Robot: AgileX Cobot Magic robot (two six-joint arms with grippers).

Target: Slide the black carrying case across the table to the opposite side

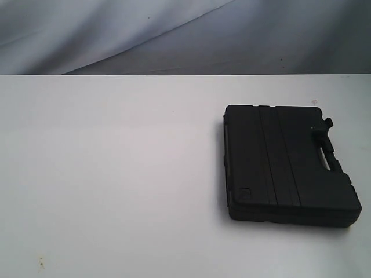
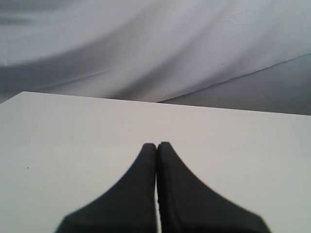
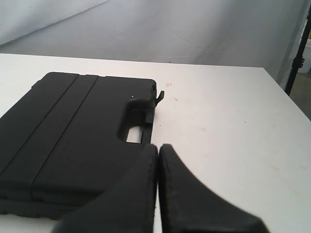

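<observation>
Closest to the lens in each wrist view are 2 black fingers pressed flat against each other: the left gripper (image 2: 156, 145) has its pincer closed on nothing and hangs over bare white table (image 2: 73, 145), while the right gripper (image 3: 158, 146), likewise closed and empty, hangs in the air short of the case (image 3: 73, 131), only lining up with its handle edge in the view; its tips do not touch the plastic. Just past those tips in the view is the handle slot (image 3: 134, 133), with white tabletop showing through it, and further along the same edge a small latch (image 3: 160, 95) sticks out. In the exterior view a few tiny specks (image 1: 40, 263) mark the near left of the table (image 1: 116, 174), and beyond them the case (image 1: 290, 162) lies flat, lid up, on the right half, its handle slot (image 1: 333, 165) facing the right edge and 2 long grooves running across the lid. Behind the far table edge hangs a creased grey cloth (image 1: 174, 35).
</observation>
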